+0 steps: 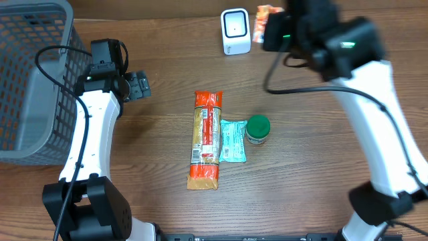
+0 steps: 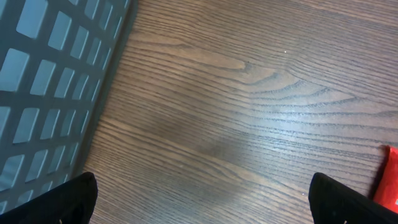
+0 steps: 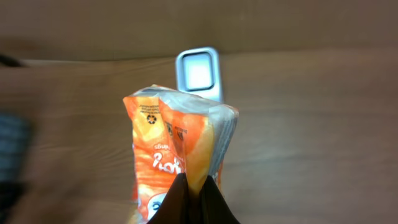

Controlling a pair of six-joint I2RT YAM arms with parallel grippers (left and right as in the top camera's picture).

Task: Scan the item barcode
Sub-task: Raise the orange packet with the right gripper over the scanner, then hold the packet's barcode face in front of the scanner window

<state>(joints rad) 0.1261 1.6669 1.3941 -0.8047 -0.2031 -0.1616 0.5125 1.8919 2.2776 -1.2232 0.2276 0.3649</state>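
My right gripper [image 3: 194,186] is shut on the bottom edge of an orange snack packet [image 3: 168,149], which it holds up above the table. Just beyond the packet's top stands the white barcode scanner [image 3: 199,73], its window facing this way. From overhead, the packet [image 1: 269,15] shows just right of the scanner [image 1: 235,31] at the table's far edge, with the right arm covering most of it. No barcode is visible on the packet. My left gripper [image 1: 139,86] hovers open over bare wood beside the basket, its fingertips [image 2: 81,194] wide apart with nothing between them.
A grey mesh basket [image 1: 27,87] fills the far left of the table. In the middle lie a long orange packet [image 1: 206,137], a teal sachet [image 1: 233,140] and a green-lidded jar [image 1: 258,128]. The long packet's red edge [image 2: 388,180] shows in the left wrist view.
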